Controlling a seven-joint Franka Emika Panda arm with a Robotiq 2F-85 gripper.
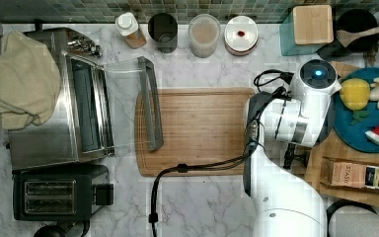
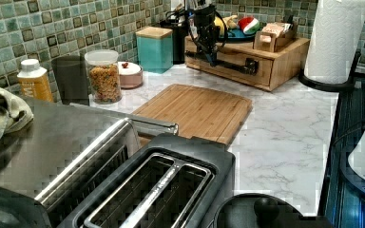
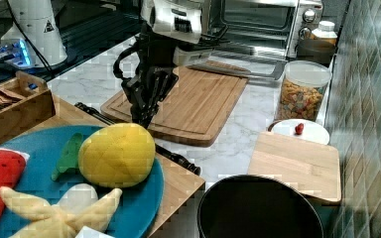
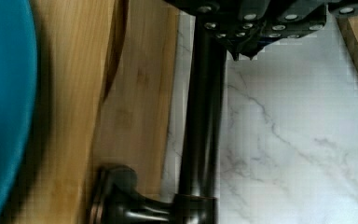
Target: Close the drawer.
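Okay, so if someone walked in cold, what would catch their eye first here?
Probably the white robot arm leaning over the wooden drawer unit, its pincer down at the dark bar handle. Next, the blue plate of toy fruit on top of that unit, beside the cutting board.

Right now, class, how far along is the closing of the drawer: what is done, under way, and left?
Done: the gripper is at the drawer's dark handle. In hand: the drawer looks nearly in, but the wrist view shows a dark gap beside its front. Left: probably a last push until flush, then backing away.
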